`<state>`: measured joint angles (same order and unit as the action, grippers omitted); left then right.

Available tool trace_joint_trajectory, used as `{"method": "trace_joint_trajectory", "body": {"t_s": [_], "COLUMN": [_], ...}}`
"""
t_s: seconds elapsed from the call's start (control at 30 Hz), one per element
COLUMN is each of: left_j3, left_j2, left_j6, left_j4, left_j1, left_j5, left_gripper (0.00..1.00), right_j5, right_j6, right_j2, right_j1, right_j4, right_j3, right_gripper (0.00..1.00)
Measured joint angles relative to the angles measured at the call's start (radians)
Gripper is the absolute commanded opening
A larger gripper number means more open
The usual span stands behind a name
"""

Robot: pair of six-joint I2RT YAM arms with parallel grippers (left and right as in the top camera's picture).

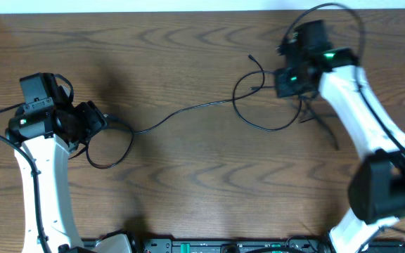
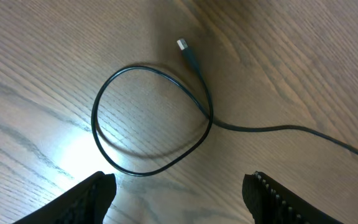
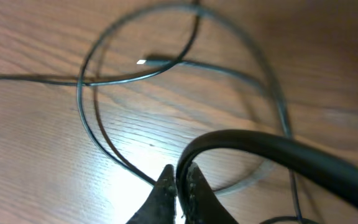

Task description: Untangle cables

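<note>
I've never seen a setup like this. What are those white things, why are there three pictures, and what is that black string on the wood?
The white things are two robot arms standing at a wooden table. One picture comes from a camera above the table; the other two come from small cameras on each arm's wrist, so you see the jaws at the bottom of those pictures.

The black string is a thin cable lying across the table, curled into a loop at each end. The left gripper hangs over one loop with its jaws apart, holding nothing. Near it lies a silver-tipped plug. The right gripper has its jaws nearly together at the other loop; whether they pinch the cable is not visible.
</note>
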<state>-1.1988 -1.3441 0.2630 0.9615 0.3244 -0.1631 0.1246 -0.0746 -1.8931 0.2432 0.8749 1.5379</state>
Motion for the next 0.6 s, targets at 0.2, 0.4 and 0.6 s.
{"method": "trace_joint_trajectory", "body": {"t_s": [0.2, 0.4, 0.6], "left_j3": [0.000, 0.000, 0.000], "left_j2": [0.000, 0.000, 0.000], "left_j6": [0.000, 0.000, 0.000], "left_j4": [0.000, 0.000, 0.000], "left_j1": [0.000, 0.000, 0.000], "left_j5": [-0.004, -0.008, -0.011], "left_gripper": [0.71, 0.71, 0.71], "right_j5": [-0.001, -0.002, -0.001], "right_j6": [-0.052, -0.080, -0.088], "right_j2": [-0.125, -0.169, -0.195], "right_j1": [0.085, 0.147, 0.183], "right_j4": [-0.077, -0.132, -0.158], "right_j3": [0.000, 0.000, 0.000], "right_gripper": [0.27, 0.46, 0.55]}}
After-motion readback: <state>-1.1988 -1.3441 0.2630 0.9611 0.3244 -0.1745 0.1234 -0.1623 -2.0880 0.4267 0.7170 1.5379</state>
